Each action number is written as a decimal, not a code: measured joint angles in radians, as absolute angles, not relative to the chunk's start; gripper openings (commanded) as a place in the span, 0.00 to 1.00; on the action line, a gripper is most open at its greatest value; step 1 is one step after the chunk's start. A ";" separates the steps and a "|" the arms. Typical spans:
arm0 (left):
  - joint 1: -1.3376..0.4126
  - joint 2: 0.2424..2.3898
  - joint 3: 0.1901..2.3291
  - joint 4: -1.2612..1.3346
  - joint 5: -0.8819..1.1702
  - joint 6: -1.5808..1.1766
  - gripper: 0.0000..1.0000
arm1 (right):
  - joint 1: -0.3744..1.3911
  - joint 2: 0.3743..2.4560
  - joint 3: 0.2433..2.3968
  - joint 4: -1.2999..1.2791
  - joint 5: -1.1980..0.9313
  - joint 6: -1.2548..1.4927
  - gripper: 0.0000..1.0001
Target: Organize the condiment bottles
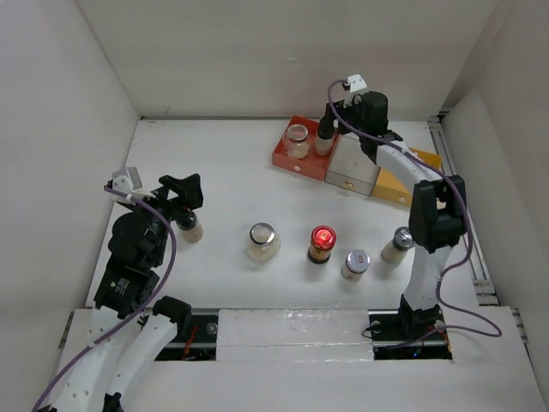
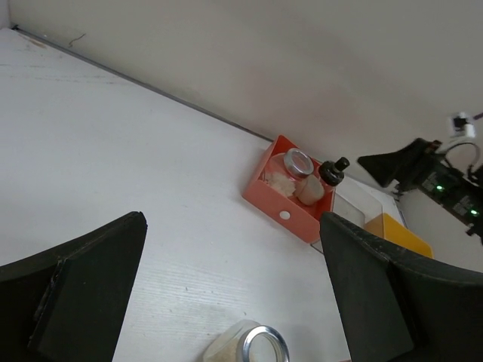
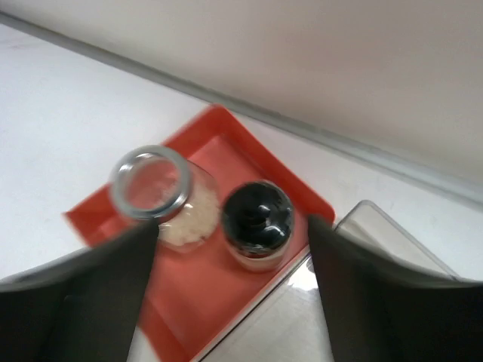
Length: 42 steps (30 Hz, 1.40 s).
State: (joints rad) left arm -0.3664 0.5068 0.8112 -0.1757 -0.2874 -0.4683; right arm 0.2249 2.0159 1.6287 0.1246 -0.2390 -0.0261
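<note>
At the far side of the table (image 1: 232,172), toward one o'clock in the top view, a squat clear jar (image 1: 297,140) with a silver rim and pale grainy contents is seen standing upright in the red tray (image 1: 281,157). Just beside it, at its three o'clock, a slimmer black-capped bottle (image 1: 324,137) with pale contents stands in the same tray. The right gripper (image 3: 234,226) is held over the tray, its fingers spread wide to either side of the black-capped bottle and apart from it; nothing is gripped. A clear tray (image 1: 353,167) and a yellow tray (image 1: 403,187) are ranged next to the red one, toward three o'clock. Across the middle of the table a loose row is formed, from nine to three o'clock: a dark-capped bottle (image 1: 190,227), a wide silver-lidded jar (image 1: 263,241), a red-capped bottle (image 1: 322,244), a small silver-capped jar (image 1: 355,263) and a silver-capped bottle (image 1: 397,245). The left gripper (image 2: 232,222) is seen just beside the dark-capped bottle, fingers wide apart, with nothing between them.
</note>
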 measured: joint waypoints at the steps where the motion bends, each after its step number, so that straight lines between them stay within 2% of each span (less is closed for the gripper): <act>1: -0.364 0.507 0.811 -0.176 -0.288 -0.468 0.94 | 0.238 1.958 1.589 0.133 -0.242 -0.032 0.50; 3: -0.363 0.506 0.811 -0.176 -0.294 -0.469 0.94 | 0.284 1.847 1.518 0.149 -0.265 -0.036 0.45; 5: -0.362 0.500 0.811 -0.177 -0.309 -0.473 0.94 | 0.374 1.767 1.477 0.183 -0.302 -0.049 0.48; 6: -0.362 0.494 0.811 -0.179 -0.319 -0.477 0.94 | 0.432 1.748 1.470 0.199 -0.323 -0.058 0.60; 10: -0.362 0.451 0.811 -0.192 -0.368 -0.492 0.94 | 0.701 1.782 1.472 0.225 -0.409 -0.107 0.96; 12: -0.362 0.427 0.811 -0.192 -0.390 -0.498 0.94 | 0.821 1.843 1.478 0.213 -0.449 -0.137 1.00; 18: -0.362 0.402 0.811 -0.192 -0.412 -0.504 0.94 | 0.989 2.061 1.561 0.100 -0.479 -0.207 1.00; 34: -0.361 0.421 0.810 -0.191 -0.373 -0.505 0.94 | 0.997 2.405 2.039 0.052 -0.462 -0.221 1.00; 42: -0.361 0.426 0.810 -0.191 -0.360 -0.500 0.94 | 1.005 2.439 2.077 0.052 -0.491 -0.205 1.00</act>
